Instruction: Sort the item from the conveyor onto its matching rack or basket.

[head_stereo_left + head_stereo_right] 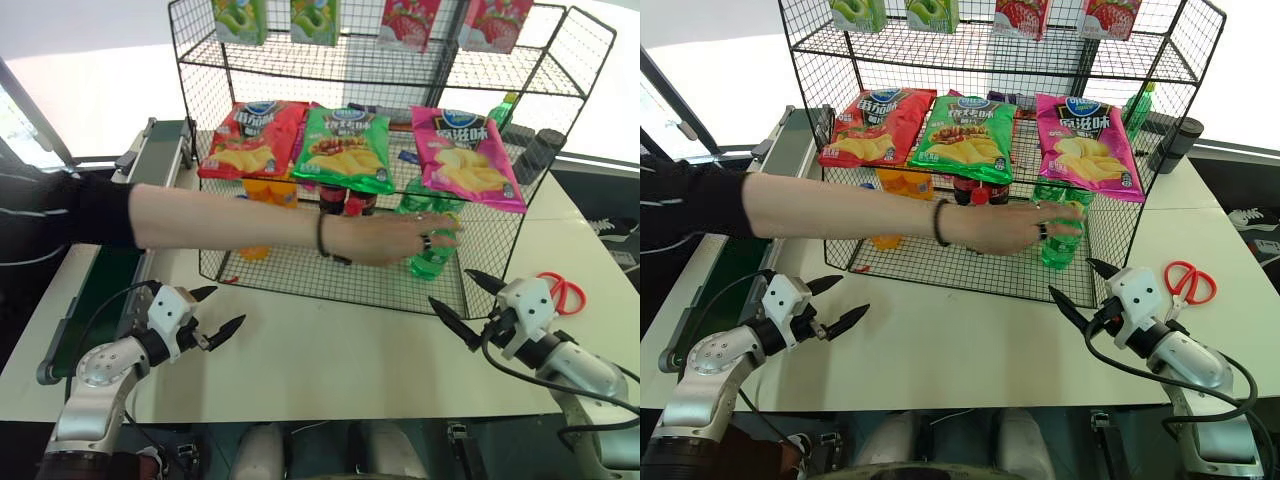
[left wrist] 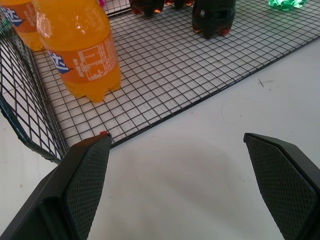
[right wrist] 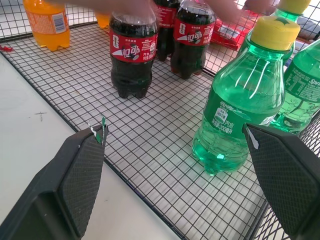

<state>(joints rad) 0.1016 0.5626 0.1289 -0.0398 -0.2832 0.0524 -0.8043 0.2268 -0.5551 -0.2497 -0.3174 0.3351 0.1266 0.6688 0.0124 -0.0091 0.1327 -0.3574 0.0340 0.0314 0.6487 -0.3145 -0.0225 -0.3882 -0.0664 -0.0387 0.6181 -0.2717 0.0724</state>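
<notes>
Green and translucent, the soda bottle (image 3: 235,107) with its yellow cap stands upright on the wire floor of the rack (image 1: 300,270), in the lowest tier near its right end, with a second green bottle (image 3: 300,87) just beside it. A person's hand (image 1: 400,238) reaches in across the rack front and rests around the green bottles. Further left on the same mesh stand dark cola bottles (image 3: 132,52) with red labels, then orange-drink bottles (image 2: 80,47) at the left end. Chip bags (image 1: 345,148) lie on the tier above. Down on the white table (image 1: 330,360), the left gripper (image 1: 215,312) and the right gripper (image 1: 462,300) hover in front of the rack, fingers spread wide, holding nothing. Red scissors (image 1: 565,292) lie beside the right gripper; the conveyor (image 1: 100,290) runs along the table's left edge.
</notes>
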